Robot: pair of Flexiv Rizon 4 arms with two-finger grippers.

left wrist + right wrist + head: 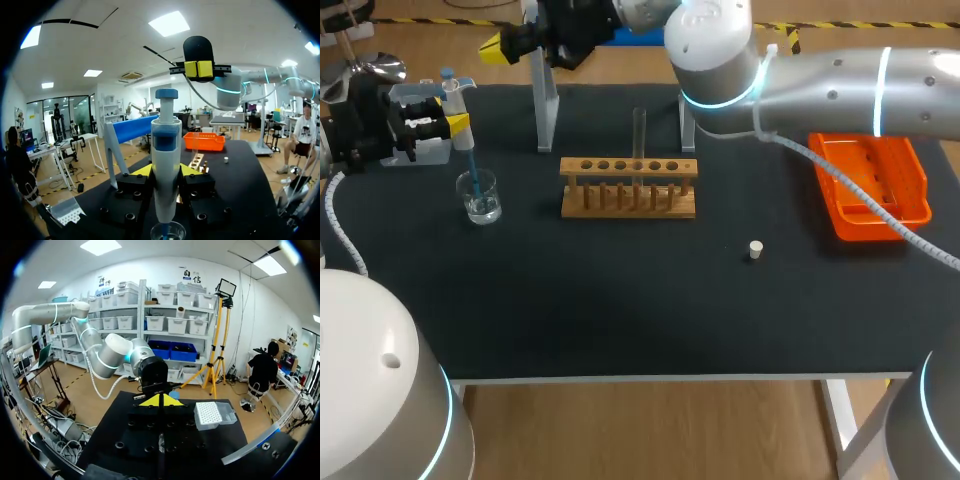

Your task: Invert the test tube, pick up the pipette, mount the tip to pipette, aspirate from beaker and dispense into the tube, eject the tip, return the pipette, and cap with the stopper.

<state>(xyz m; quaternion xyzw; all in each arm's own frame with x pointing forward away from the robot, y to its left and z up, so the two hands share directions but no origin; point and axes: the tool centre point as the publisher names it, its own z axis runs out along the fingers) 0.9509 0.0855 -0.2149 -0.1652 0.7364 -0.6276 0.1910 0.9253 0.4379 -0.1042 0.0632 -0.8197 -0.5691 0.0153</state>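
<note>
The left gripper [458, 122] is clamped on the pipette [450, 90]. It holds the pipette upright with its blue tip [473, 170] dipped into the glass beaker [480, 197] at the left of the dark surface [620, 300]. The likely next stop is the tube [640, 130]. It stands upright, long axis vertical, in a wooden rack [628, 188] near the middle, off to the left gripper's right. The left arm is the nearer one and already carries the tool. The right gripper [492, 47] hangs high behind the beaker, with its yellow tips pressed together on nothing. There is one pipette, one beaker, one tube and one rack. One white stopper [755, 250] lies alone in front of the rack, and one orange tray [880, 160] sits at far right.
</note>
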